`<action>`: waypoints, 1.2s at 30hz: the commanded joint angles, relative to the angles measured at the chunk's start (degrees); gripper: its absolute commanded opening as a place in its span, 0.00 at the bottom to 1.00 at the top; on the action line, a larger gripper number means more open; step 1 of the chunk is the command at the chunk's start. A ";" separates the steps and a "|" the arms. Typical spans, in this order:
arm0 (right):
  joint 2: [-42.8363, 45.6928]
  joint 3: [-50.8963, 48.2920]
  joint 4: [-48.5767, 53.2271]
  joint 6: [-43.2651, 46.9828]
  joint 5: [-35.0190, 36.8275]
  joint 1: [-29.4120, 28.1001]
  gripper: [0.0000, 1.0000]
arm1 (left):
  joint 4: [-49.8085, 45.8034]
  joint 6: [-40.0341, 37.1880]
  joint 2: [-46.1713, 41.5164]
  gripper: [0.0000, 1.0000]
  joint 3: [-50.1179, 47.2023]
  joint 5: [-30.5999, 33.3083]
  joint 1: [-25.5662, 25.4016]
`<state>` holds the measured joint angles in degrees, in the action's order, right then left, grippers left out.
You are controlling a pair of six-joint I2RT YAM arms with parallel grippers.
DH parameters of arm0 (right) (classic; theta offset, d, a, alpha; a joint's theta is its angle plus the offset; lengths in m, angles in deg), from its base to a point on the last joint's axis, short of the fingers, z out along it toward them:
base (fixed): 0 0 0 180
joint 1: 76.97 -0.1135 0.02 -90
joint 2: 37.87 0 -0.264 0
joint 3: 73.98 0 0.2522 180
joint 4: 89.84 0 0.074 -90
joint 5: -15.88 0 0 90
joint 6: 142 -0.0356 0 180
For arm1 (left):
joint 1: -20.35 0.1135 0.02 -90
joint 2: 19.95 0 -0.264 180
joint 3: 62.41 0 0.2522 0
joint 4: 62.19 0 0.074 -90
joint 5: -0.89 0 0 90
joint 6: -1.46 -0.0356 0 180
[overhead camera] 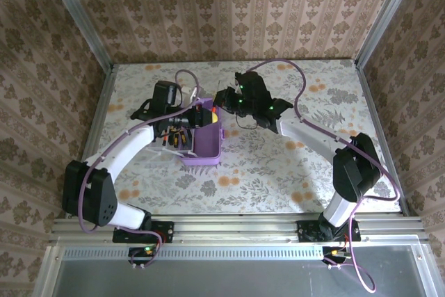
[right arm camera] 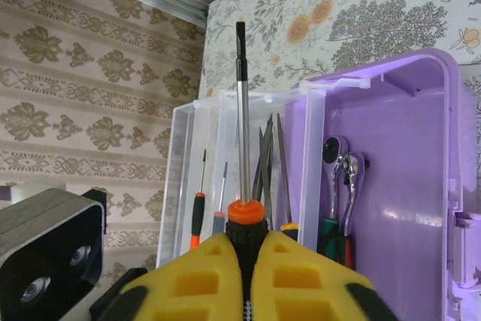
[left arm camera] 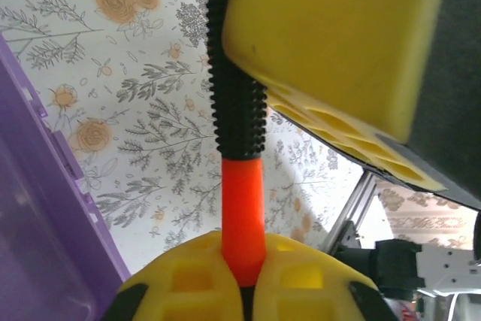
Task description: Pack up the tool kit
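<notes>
1. Yellow fingers [left arm camera: 188, 287] of the left hand [left arm camera: 242, 272] are clenched on the orange tail of a screwdriver [left arm camera: 239, 110]. Its ribbed black grip runs upward from there. I judge the tool light and stiff. The ribbed grip gives the surest hold, where the smooth shaft would likely slip. The lilac case [left arm camera: 45, 253] lies just beside this hand on the floral worktop [left arm camera: 150, 103].
2. From the right wrist, the right hand [right arm camera: 248, 276] is opening around the black grip of a long-shafted driver [right arm camera: 241, 110], blade pointing over the open case. I cannot tell whether it is the same tool. Thin drivers [right arm camera: 198, 216] lie in the clear lid [right arm camera: 188, 163], and a ratchet [right arm camera: 338, 163] lies in the purple half.
3. From above, both hands meet just over the open case, left of the worktop's middle. The plastic case looks light and might slide if nudged.
</notes>
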<state>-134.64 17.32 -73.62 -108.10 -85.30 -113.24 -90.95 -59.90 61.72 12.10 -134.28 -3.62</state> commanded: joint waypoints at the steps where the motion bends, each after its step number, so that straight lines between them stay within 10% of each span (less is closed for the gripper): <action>1: 3.24 0.07 0.69 1.09 -0.81 -0.46 0.32 | -1.41 -0.70 -1.58 0.00 0.65 2.84 1.23; 17: 15.53 -8.98 5.46 7.04 0.07 7.96 0.46 | -45.23 -16.47 -7.16 0.00 9.54 48.17 6.66; 31: 15.12 -13.39 2.65 6.44 -2.06 9.73 0.47 | -47.33 -17.87 -0.31 0.00 8.59 54.53 6.39; 36: 15.12 -13.68 2.55 6.18 -2.09 9.73 0.48 | -47.55 -18.27 -0.33 0.20 9.23 54.40 6.36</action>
<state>-120.21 4.10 -69.66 -102.06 -86.61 -103.71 -136.72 -76.68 61.21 19.97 -81.04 3.09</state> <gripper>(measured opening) 0.479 0.181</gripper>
